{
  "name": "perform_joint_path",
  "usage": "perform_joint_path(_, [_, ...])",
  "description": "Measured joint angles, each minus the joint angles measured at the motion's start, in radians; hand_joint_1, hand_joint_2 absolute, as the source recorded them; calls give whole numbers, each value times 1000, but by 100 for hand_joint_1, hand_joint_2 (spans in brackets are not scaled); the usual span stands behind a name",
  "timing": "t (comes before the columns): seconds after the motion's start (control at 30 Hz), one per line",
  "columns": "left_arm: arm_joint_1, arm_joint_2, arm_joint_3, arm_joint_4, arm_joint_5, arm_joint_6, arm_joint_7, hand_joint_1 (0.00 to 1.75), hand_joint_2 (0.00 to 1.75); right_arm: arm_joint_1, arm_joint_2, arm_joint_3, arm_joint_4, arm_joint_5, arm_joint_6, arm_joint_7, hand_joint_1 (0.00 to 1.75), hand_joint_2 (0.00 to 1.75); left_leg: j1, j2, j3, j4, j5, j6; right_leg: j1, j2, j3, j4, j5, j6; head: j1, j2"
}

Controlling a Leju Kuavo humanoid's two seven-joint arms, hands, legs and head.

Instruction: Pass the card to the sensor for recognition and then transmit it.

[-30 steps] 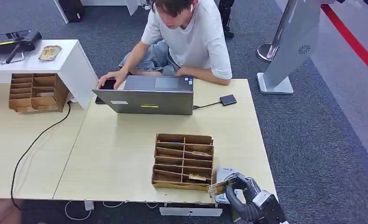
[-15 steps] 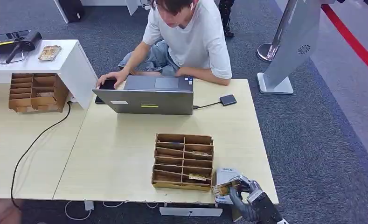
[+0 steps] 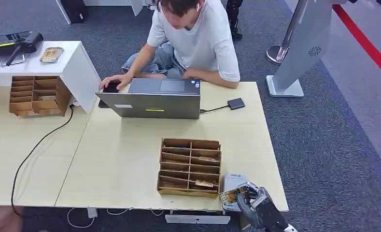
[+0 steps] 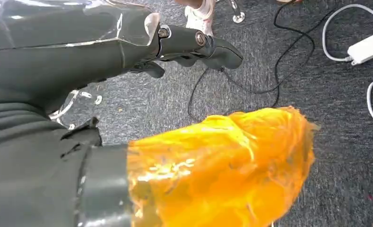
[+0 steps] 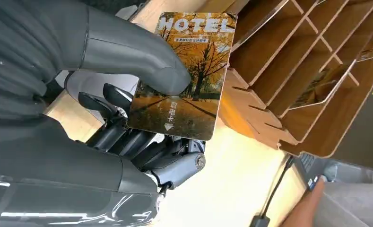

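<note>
**Operator:** At the near right corner of the table (image 3: pixel 130 159), I have the right hand (image 3: pixel 256 205) pinching the card (image 3: pixel 228 195). On the right wrist camera the thumb (image 5: pixel 142 59) presses on the printed face of the card, an autumn-trees picture with "HOTEL" across one end, and the darker fingers (image 5: pixel 127 137) curl in behind it.

**Observer:** Where is the card against the sensor?

**Operator:** From the head camera the card is held over the near end of the sensor (image 3: pixel 234 182), a pale flat unit lying on the table just beside the wooden card organizer (image 3: pixel 190 166). I cannot tell whether card and sensor are touching.

**Observer:** And the left hand?

**Operator:** My left wrist camera has the left hand (image 4: pixel 142 52) above grey carpet (image 4: pixel 345 165) with loose cables (image 4: pixel 288 61) on it. One thick digit is wrapped in orange tape (image 4: pixel 222 165); the darker fingers are bent inward. I see nothing in them, but I cannot tell how far they are curled.

**Observer:** Anyone nearby?

**Operator:** A person (image 3: pixel 193 38) sits at the far side of the table with a hand by the laptop (image 3: pixel 152 99). A small black device (image 3: pixel 236 103) is cabled to it.
</note>
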Motion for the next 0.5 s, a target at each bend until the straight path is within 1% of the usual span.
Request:
perform_joint_path(0.17, [0, 0, 0, 0, -3, 0, 0, 0, 0, -18, 0, 16, 17, 33, -21, 21, 175, 175, 0, 0, 0, 0, 0, 0, 0, 0, 0, 0, 0, 0, 0, 0])
perform_joint_path(0.5, [-1, -2, 5, 0, -7, 0, 2, 0, 0, -48, 0, 39, 54, 61, -42, 40, 175, 175, 0, 0, 0, 0, 0, 0, 0, 0, 0, 0, 0, 0, 0, 0])
